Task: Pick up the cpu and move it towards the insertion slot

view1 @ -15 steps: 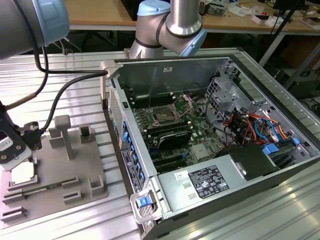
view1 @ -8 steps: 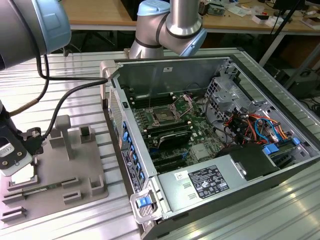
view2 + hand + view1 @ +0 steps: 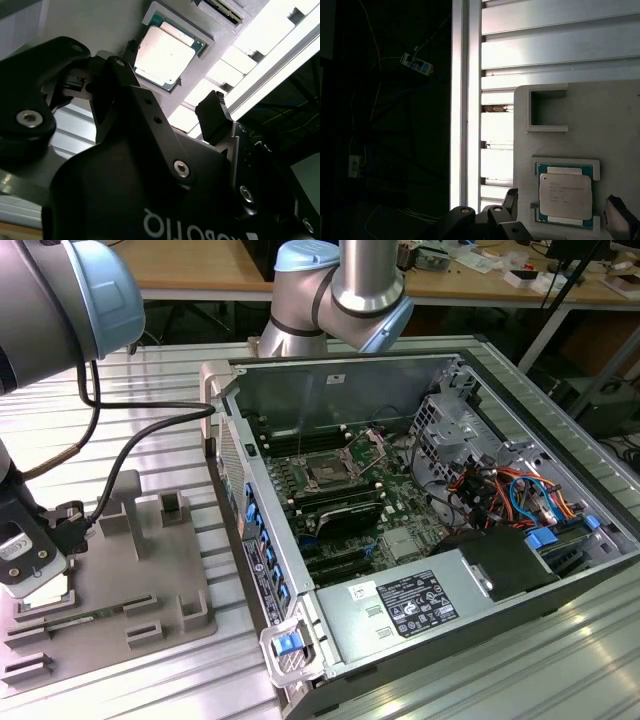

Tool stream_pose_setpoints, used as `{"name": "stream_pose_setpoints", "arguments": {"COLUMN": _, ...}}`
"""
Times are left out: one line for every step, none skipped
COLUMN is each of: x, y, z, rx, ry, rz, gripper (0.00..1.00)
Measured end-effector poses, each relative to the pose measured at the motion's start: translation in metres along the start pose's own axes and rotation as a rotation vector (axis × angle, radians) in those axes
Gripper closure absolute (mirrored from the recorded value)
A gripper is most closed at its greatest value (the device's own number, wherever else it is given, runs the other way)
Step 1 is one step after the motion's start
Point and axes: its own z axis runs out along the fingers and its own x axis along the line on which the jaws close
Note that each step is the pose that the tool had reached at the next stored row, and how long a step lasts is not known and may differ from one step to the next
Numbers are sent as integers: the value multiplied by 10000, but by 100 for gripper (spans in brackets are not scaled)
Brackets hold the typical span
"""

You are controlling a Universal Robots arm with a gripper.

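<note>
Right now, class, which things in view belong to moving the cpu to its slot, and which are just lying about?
Job in hand: cpu; slot; hand, open astride the cpu.
Lying about: tray under the cpu; power supply; cables.

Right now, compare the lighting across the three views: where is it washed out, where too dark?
Exterior view: even light, with sheen on the table slats. Second wrist view: the slats are blown out white, the cpu glares on top, the open gripper is a near-black silhouette. First wrist view: one side is almost black, while the cpu is evenly lit.
</note>
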Motion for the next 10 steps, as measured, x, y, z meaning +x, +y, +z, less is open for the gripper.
{"name": "stream_pose_setpoints", "arguments": {"x": 0, "y": 0, "z": 0, "rx": 0, "ry": 0, "rz": 0, "gripper": 26}}
{"name": "stream_pose_setpoints", "arguments": {"x": 0, "y": 0, "z": 1, "rx": 0, "ry": 0, "rz": 0, "gripper": 26}}
{"name": "stream_pose_setpoints", "arguments": {"x": 0, "y": 0, "z": 1, "rx": 0, "ry": 0, "rz": 0, "gripper": 26}}
{"name": "stream_pose_setpoints", "arguments": {"x": 0, "y": 0, "z": 1, "rx": 0, "ry": -1, "rz": 0, "gripper": 26}}
{"name": "stream_pose_setpoints", "arguments": {"x": 0, "y": 0, "z": 1, "rx": 0, "ry": 0, "rz": 0, "gripper": 26}}
{"name": "stream_pose_setpoints", "arguments": {"x": 0, "y": 0, "z": 1, "rx": 0, "ry": 0, "rz": 0, "gripper": 26}}
{"name": "stream_pose_setpoints", "arguments": {"x": 0, "y": 0, "z": 2, "rx": 0, "ry": 0, "rz": 0, "gripper": 26}}
{"name": "stream_pose_setpoints", "arguments": {"x": 0, "y": 0, "z": 2, "rx": 0, "ry": 0, "rz": 0, "gripper": 26}}
{"name": "stream_pose_setpoints", "arguments": {"x": 0, "y": 0, "z": 6, "rx": -1, "ry": -2, "rz": 0, "gripper": 26}}
{"name": "stream_pose_setpoints", "arguments": {"x": -1, "y": 0, "z": 14, "rx": -3, "ry": -5, "rz": -1, "gripper": 26}}
